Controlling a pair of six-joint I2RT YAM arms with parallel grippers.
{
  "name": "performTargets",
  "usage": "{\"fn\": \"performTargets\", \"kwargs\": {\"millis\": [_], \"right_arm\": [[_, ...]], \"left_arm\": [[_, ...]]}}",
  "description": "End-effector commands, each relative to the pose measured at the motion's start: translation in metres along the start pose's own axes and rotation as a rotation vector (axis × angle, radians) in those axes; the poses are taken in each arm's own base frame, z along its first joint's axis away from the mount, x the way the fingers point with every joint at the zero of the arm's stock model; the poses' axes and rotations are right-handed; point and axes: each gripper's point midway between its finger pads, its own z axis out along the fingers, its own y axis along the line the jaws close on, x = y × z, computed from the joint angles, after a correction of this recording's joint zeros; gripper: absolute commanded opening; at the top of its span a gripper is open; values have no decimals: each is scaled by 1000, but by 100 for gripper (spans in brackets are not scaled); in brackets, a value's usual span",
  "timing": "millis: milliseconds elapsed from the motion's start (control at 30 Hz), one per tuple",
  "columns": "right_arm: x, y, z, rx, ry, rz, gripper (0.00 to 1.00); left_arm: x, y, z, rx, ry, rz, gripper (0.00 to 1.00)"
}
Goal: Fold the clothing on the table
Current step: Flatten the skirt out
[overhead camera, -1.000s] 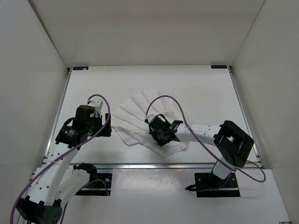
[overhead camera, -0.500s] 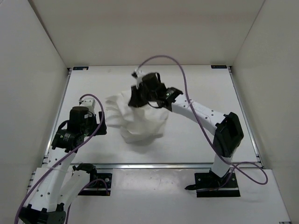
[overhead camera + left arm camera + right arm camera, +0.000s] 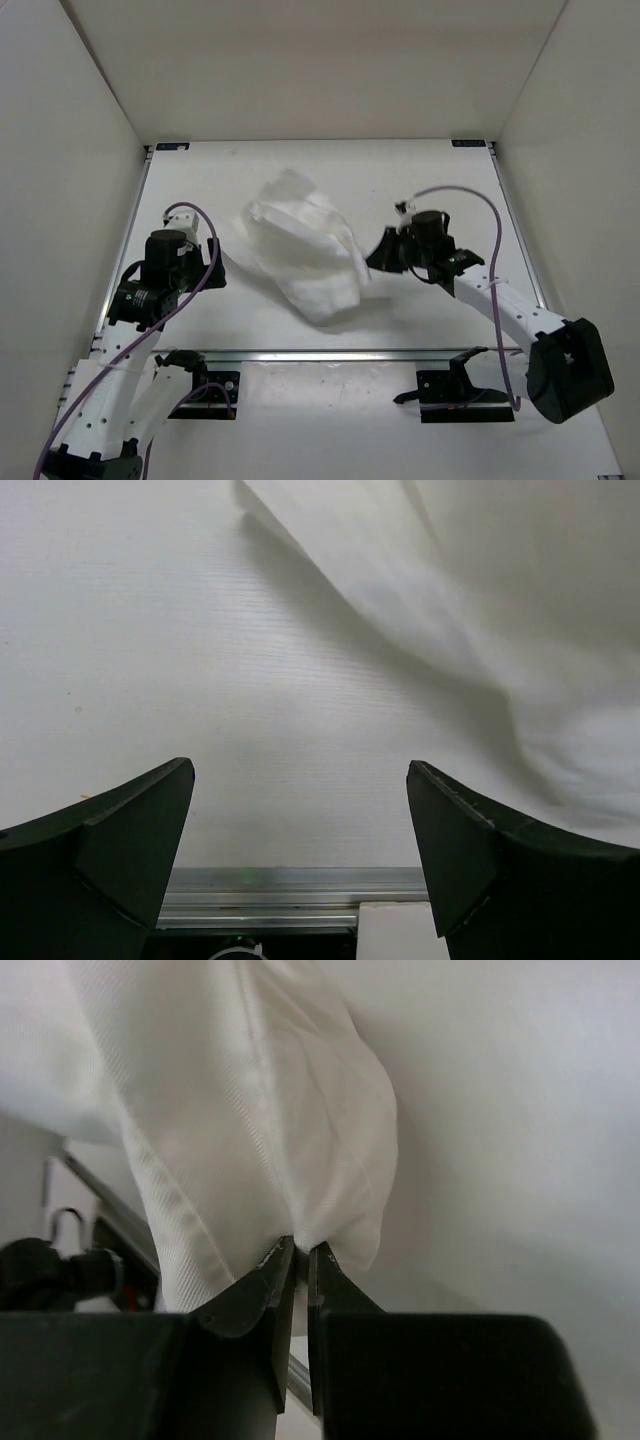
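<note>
Apparent repositioning step: the right gripper [image 3: 300,1257] grasps an edge of the clothing [image 3: 305,250], bunched midway between the left and right edges of the tabletop [image 3: 440,180], while the left gripper [image 3: 298,780] stands released nearby; next, spread it flat for folding.

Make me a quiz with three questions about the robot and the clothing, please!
1. Where is the left gripper?
A. left of the clothing
B. on top of it
C. under it
2. What colour is the clothing?
A. red
B. white
C. blue
3. What is the right gripper doing?
A. standing wide open
B. pinching the clothing
C. holding a cup

Answers:
1 A, it sits open and empty beside the clothing.
2 B, it is white all over.
3 B, the right wrist view shows it shut on the clothing's edge.
</note>
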Motion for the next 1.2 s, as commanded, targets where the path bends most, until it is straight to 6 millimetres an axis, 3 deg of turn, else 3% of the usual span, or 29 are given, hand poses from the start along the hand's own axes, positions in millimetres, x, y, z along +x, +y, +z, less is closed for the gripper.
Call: {"fn": "performTargets", "kwargs": {"millis": [0,33,100,133,200,267,400,467,500,600,900,1100,1167], "right_arm": [[80,-42,-7,-5,174,179,0],[103,-56,-9,38,208,188,0],[124,-69,-9,71,234,171,0],[131,-74,-10,83,246,179,0],[137,-75,-9,70,257,187,0],[141,-78,-8,66,266,197,0],[135,-76,-4,55,250,171,0],[134,-76,-4,53,247,170,0],[131,-75,-2,50,241,172,0],[132,-75,0,50,245,163,0],[127,-69,3,0,221,153,0],[125,-70,2,-3,213,141,0],[126,-68,1,-9,211,141,0]], "left_arm": [[-3,-4,0,20,-9,13,99],[-2,-6,1,31,-2,22,99],[-3,-25,-1,111,-6,11,98],[1,-31,1,144,7,12,98],[2,-65,-8,331,2,-28,94],[7,-97,-10,498,19,-60,84],[81,-144,8,684,220,-146,79],[111,-156,13,722,288,-184,79],[114,-162,13,753,294,-203,77],[147,-169,20,780,365,-296,76],[146,-163,58,635,288,-378,72],[154,-152,86,487,269,-328,73],[147,-154,94,478,231,-326,73]]}}
